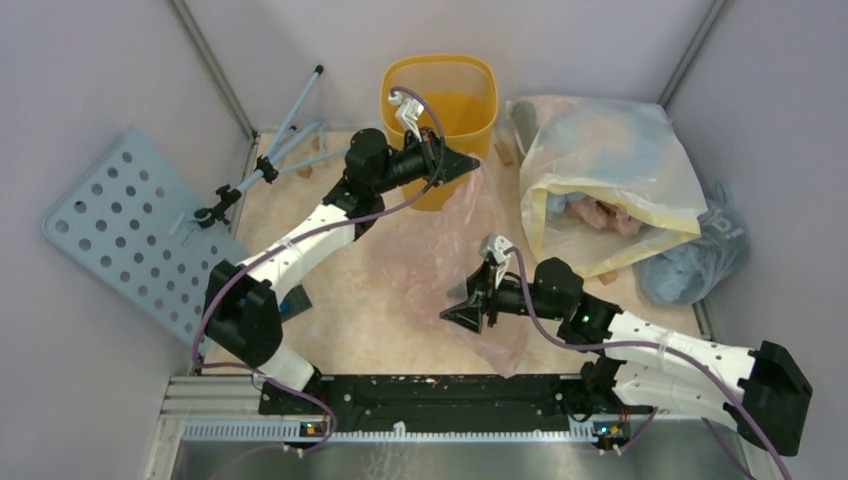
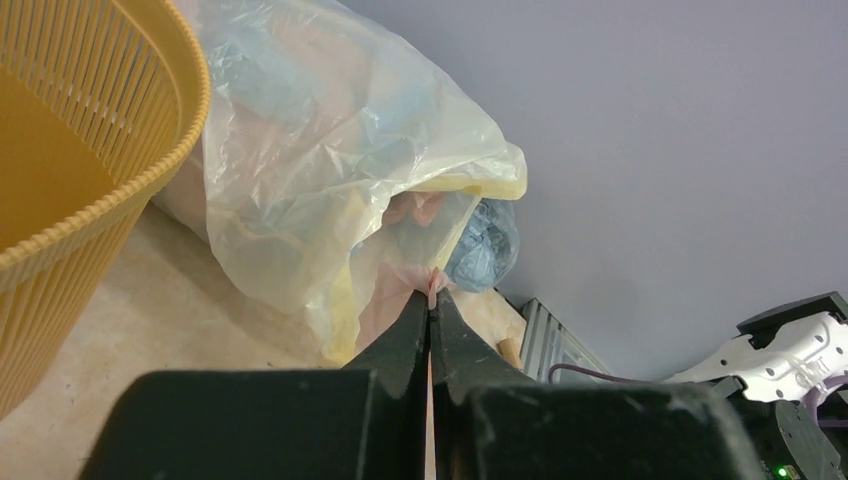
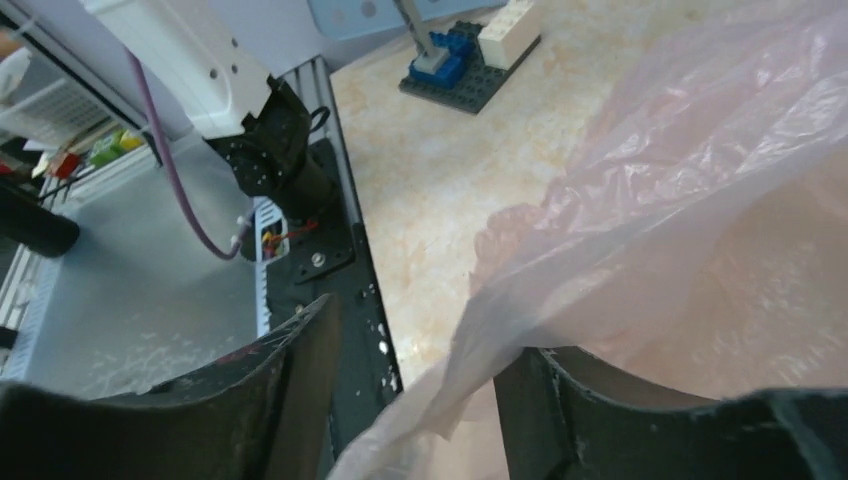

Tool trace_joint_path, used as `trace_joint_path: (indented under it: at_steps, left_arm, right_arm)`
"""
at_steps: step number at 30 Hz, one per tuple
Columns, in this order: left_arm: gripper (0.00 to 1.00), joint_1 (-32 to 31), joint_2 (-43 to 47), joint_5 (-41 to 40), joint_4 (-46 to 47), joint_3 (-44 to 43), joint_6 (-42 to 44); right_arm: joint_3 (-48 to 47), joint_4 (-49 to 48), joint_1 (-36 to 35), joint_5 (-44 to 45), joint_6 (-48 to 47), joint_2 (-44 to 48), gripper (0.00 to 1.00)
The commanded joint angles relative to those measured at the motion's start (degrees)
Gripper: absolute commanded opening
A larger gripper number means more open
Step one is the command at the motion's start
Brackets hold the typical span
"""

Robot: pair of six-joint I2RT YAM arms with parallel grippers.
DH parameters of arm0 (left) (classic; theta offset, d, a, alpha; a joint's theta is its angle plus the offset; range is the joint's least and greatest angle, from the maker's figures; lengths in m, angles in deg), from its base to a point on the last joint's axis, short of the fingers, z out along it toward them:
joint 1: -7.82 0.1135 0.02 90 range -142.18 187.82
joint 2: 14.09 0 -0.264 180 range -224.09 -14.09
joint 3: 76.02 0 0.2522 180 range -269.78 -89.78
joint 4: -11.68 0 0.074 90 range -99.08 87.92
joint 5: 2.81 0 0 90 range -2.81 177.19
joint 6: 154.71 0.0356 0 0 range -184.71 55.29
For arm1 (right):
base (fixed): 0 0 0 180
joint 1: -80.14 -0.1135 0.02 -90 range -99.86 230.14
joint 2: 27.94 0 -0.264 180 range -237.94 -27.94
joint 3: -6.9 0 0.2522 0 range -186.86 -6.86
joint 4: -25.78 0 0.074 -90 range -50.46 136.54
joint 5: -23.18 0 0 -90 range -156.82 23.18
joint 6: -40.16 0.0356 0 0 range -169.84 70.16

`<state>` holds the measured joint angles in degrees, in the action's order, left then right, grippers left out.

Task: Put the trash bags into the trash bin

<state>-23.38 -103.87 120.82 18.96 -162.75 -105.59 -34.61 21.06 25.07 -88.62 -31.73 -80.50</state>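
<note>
The yellow-orange trash bin (image 1: 488,95) stands at the back of the table; its ribbed wall (image 2: 100,150) fills the left of the left wrist view. The thin pale pink trash bag (image 1: 492,225) stretches from beside the bin toward the table's front. My left gripper (image 1: 470,163) is beside the bin's right wall, shut (image 2: 432,296) on a bunched tip of the pink film. My right gripper (image 1: 460,312) is well above the table near the front, open (image 3: 420,350). The pink film (image 3: 700,200) drapes over its right finger (image 3: 560,400) and hangs loosely through the gap.
A large whitish-yellow sack (image 1: 600,170) with a grey-blue bag (image 1: 700,255) beside it fills the back right. A perforated panel (image 1: 120,230) and thin rods (image 1: 290,130) stand at the left. Toy bricks (image 3: 465,60) sit near the left arm's base. Walls enclose the table.
</note>
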Motion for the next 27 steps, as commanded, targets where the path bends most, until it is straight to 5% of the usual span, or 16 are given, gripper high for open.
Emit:
trace_joint_path:
  at_steps: [1,4,10,13,16,17,22,27]
  left_arm:
    - [0.0,0.29,2.27,2.79,5.32,-2.09,-1.61]
    - [0.0,0.14,4.27,4.24,6.18,0.18,-3.48]
    - [0.0,-0.07,8.21,5.91,11.12,6.49,-6.96]
    - [0.0,-0.02,9.37,6.24,9.49,6.94,-5.81]
    - [0.0,-0.04,9.89,6.31,9.35,8.03,-5.9]
    - [0.0,-0.04,9.82,6.72,9.67,8.28,-6.26]
    - [0.0,-0.16,9.04,8.66,12.03,8.84,-8.39]
    - [0.0,-0.49,8.19,9.26,13.25,8.85,-9.26]
  right_arm:
    - [0.23,2.38,0.13,4.79,-0.09,5.49,0.67]
    - [2.05,4.05,0.22,11.15,-0.12,10.59,0.81]
    - [3.34,8.3,0.29,24.33,-0.04,19.47,0.86]
    - [3.37,12.29,0.31,38.9,1.51,22.59,0.7]
    - [4.61,12.26,0.25,47.66,0.92,24.31,0.1]
    - [4.85,11.79,0.3,48.67,0.33,24.14,0.0]
    - [5.32,6.09,0.26,48.43,-5.23,17.98,0.0]
    - [8.38,-11.23,0.26,48.97,-9.87,7.85,0.0]
